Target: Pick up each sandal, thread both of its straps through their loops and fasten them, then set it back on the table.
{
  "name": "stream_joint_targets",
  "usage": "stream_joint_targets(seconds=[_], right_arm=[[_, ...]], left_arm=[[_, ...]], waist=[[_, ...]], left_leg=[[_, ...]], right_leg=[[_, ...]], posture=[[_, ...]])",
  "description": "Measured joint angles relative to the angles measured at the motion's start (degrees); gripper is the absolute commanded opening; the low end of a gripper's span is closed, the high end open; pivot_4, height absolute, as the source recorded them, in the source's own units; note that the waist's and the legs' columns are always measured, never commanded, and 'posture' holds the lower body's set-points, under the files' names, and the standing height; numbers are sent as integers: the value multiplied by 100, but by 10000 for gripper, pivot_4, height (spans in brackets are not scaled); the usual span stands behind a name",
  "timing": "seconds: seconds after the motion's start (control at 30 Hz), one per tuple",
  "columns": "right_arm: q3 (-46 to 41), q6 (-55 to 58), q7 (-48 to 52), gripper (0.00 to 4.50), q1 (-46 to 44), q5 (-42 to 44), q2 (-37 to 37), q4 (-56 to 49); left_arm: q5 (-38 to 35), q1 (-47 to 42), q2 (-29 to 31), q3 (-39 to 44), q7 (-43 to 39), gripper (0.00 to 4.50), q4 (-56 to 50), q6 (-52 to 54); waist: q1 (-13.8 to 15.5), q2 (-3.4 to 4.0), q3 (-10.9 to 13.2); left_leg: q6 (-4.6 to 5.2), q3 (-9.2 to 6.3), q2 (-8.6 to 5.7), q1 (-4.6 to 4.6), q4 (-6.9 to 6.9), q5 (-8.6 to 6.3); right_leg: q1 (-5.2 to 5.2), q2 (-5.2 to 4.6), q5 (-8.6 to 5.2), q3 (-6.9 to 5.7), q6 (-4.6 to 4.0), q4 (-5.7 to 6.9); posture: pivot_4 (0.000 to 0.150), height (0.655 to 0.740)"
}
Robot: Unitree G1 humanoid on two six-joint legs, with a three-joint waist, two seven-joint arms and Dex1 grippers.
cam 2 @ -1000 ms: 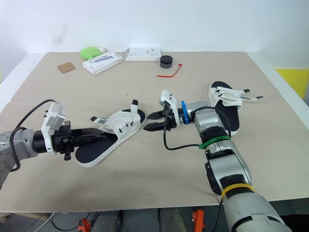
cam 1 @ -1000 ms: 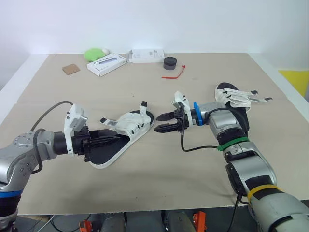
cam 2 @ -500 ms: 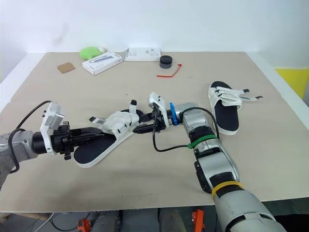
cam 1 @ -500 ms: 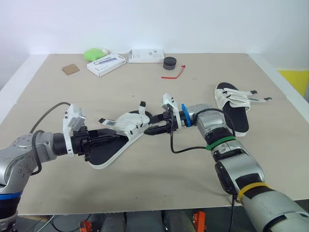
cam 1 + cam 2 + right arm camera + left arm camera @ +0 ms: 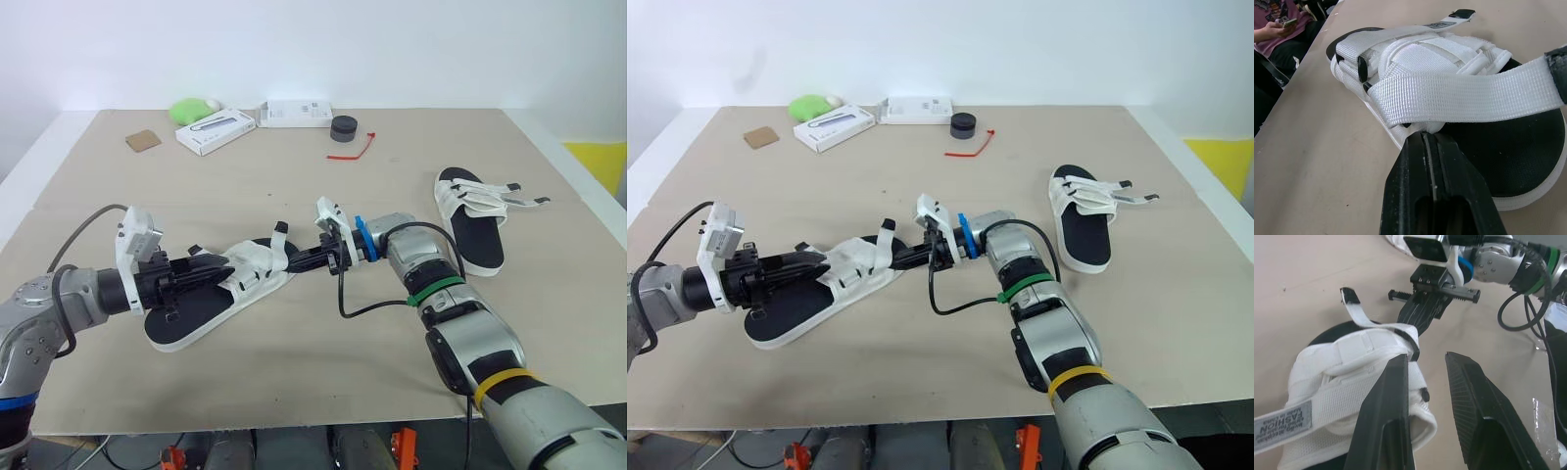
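Observation:
A white-strapped, black-soled sandal [image 5: 186, 318] lies at the near left of the table. My left gripper [image 5: 217, 270] is part open over its upper from the left, with one finger [image 5: 1393, 396] resting over the white webbing. My right gripper [image 5: 292, 262] reaches in from the right with its jaws shut on the front strap [image 5: 1464, 95], close to the black loop [image 5: 1414, 341]. That strap's black-tipped free end [image 5: 281, 228] sticks up. A second strap carrying a label [image 5: 1283, 418] hangs loose. The other sandal [image 5: 478, 245] lies flat at the right with its straps [image 5: 509, 201] undone.
At the far side lie a white box [image 5: 217, 128], a second white box [image 5: 297, 113], a green object [image 5: 194, 108], a black round object [image 5: 344, 127], a red tie [image 5: 353, 149] and a brown card [image 5: 143, 140]. A person with a phone [image 5: 1273, 29] sits beyond the table edge.
The sandal has shifted to the left. My right gripper followed it, reached in to the front strap and went from open to shut.

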Motion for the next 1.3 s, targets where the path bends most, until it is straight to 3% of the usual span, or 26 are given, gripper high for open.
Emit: stream_joint_targets(seconds=[0.37, 0.77, 0.83, 0.93, 1.2, 1.3], right_arm=[[-99, 332, 125, 454, 573, 202, -567, -792], [-322, 1502, -64, 454, 1749, 700, -1639, -2917], [-351, 1594, -80, 6233, 1852, 737, -1705, -3067], [-411, 1926, -313, 6664, 2474, 878, -1965, -3911], [-483, 2563, -930, 6664, 3217, 1279, -2115, -5230], [-629, 2737, -1062, 15136, 3495, 1461, -2277, -5568]], left_arm=[[-35, -126, -140, 50, 88, 12249, 34, 1], [-151, -514, -378, -75, 64, 12249, 215, 60], [-162, -579, -390, -81, 69, 12249, 247, 67], [-377, -1143, -816, -304, 186, 12249, 437, 277], [-294, -1741, -1070, -987, -37, 12249, 712, 401], [-267, -1784, -1116, -1059, -105, 12249, 811, 420]], waist=[[43, 0, 0], [84, 0, 0], [82, 0, 0], [127, 1, 0], [133, 1, 0], [176, 1, 0]], left_leg=[[-1, 0, -3, -2, 27, 0], [0, 0, -4, -11, 41, -1], [0, 0, -4, -10, 40, -1], [1, 0, -4, -10, 46, -1], [2, 2, -2, -9, 52, 0], [2, 1, -3, -10, 52, 0]], right_leg=[[10, -2, 6, 0, 7, 2], [10, -3, 10, 1, 10, 1], [9, -3, 10, 1, 10, 1], [11, -2, 12, 2, 12, 2], [11, -1, 16, 3, 8, 2], [13, -1, 12, 3, 4, 2]], posture=[[1500, 7400], [1500, 7400], [1500, 7400], [1500, 7400], [1500, 7400], [1500, 7400]])
